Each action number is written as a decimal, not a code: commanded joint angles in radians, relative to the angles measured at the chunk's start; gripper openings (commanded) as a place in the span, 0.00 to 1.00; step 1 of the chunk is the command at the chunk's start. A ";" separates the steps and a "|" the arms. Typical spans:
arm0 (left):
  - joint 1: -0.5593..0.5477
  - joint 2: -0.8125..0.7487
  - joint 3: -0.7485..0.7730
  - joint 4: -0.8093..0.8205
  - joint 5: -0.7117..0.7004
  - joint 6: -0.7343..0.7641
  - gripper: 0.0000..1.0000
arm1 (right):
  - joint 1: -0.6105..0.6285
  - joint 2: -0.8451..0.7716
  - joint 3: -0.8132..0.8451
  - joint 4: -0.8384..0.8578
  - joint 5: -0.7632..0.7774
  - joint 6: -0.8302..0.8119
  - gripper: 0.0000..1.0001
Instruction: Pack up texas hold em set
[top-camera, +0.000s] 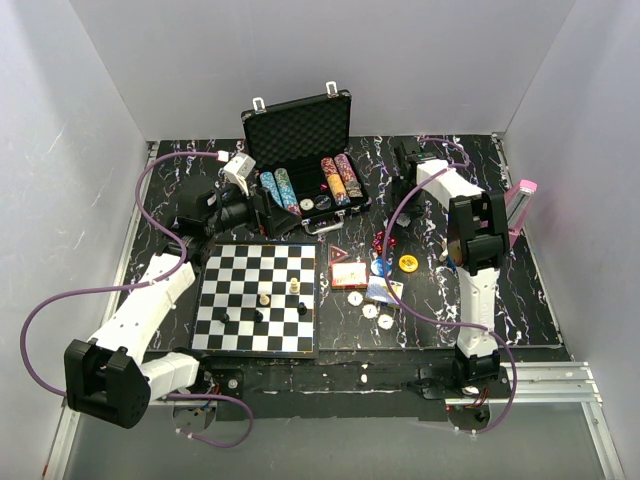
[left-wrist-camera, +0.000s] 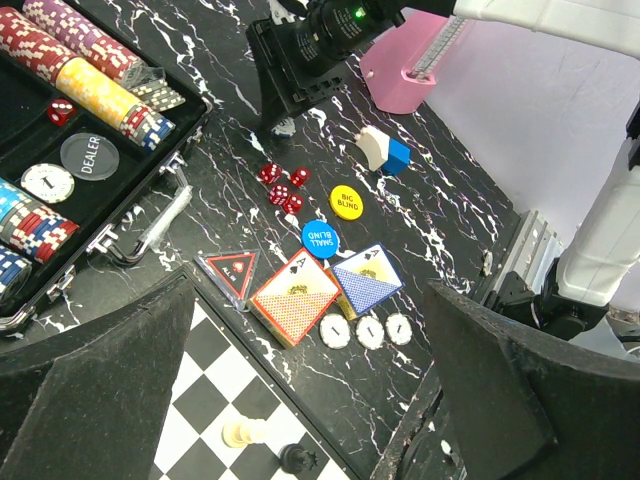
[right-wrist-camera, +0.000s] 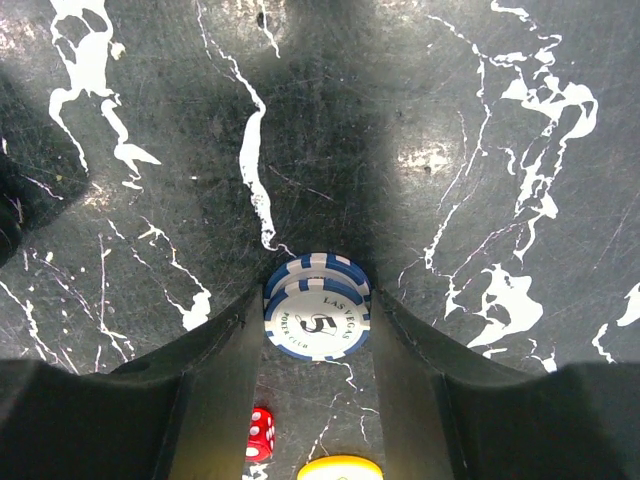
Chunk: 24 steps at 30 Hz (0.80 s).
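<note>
Facing the camera flat-on, 2 stacked chips (right-wrist-camera: 317, 325) sit inside the right claw (right-wrist-camera: 317, 298).

A chessboard (top-camera: 240, 270) (2 pale pieces (top-camera: 264, 298) among dark ones (top-camera: 258, 315)) lies on the black marbled tabletop (top-camera: 540, 300); a pink metronome (top-camera: 520, 205) stands at its right edge.

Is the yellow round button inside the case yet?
No, the yellow button lies on the table beside the red dice, outside the case.

An open black briefcase (top-camera: 296, 125) stands at the back of the counter (top-camera: 540, 300), chip rows (top-camera: 340, 178) inside. Before it lies a chessboard (top-camera: 225, 275). To the board's right lie a red card deck (top-camera: 348, 273), red dice (top-camera: 381, 241) and a yellow button (top-camera: 408, 263).
</note>
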<state>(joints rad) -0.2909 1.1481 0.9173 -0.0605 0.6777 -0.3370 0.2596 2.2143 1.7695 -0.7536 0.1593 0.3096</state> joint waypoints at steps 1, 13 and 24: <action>0.002 -0.027 0.029 0.002 0.011 0.000 0.98 | 0.023 0.038 0.047 -0.069 0.010 -0.026 0.51; 0.002 -0.034 0.028 0.002 0.011 0.000 0.98 | 0.027 0.013 0.045 -0.086 -0.076 -0.044 0.01; 0.002 -0.011 0.045 -0.059 -0.104 -0.042 0.98 | 0.030 -0.152 -0.070 -0.030 -0.121 -0.035 0.01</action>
<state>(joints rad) -0.2909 1.1481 0.9180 -0.0734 0.6464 -0.3565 0.2821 2.1609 1.7245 -0.8005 0.0708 0.2733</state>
